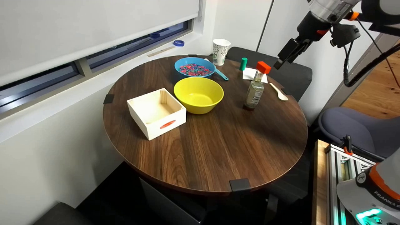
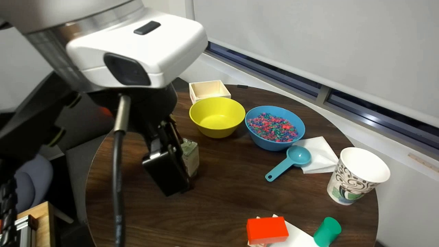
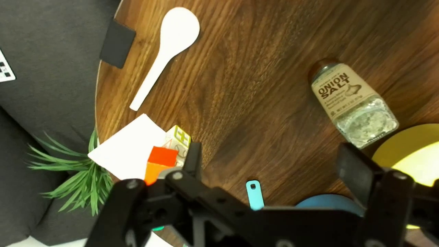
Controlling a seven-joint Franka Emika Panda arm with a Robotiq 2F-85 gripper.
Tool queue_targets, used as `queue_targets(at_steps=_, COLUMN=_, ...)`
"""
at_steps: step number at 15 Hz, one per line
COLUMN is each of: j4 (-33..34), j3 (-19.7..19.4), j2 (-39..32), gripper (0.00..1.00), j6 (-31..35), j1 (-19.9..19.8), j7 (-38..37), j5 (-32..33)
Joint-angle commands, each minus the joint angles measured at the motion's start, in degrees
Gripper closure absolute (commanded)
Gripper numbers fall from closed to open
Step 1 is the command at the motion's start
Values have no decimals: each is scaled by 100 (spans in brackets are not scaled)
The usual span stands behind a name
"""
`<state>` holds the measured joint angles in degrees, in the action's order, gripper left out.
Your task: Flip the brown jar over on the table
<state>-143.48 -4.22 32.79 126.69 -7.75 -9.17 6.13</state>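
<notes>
The brown jar (image 3: 351, 101) stands cap-down on the table (image 3: 253, 89) — the flip looks done, nothing left unless you want cap-up — and your gripper (image 3: 271, 156) hangs empty, spread wide.

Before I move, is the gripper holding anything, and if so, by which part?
Nothing is held. The gripper is open, its jaws apart with nothing clamped between them; the brown jar stands on the table, outside its grip.
</notes>
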Motion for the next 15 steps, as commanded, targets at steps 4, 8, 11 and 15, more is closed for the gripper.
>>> queue_targets(at_steps=4, j4=371, j3=68, j2=-557, gripper=0, j6=16, j1=-56, j7=-1219, j5=-964)
queue_targets(at_steps=8, j4=524, j3=-157, j2=-866, gripper=0, j6=-283, j1=-98, j7=-1389, j5=-1723)
queue_targets(at_steps=11, j4=694, j3=-278, j2=-1226, gripper=0, j6=-677, j1=-146, j7=-1466, j5=-2051)
queue_targets(at_steps=15, j4=960, j3=-264, j2=-1654, gripper=0, j6=-1004, j1=-264, j7=-1710, j5=-1945)
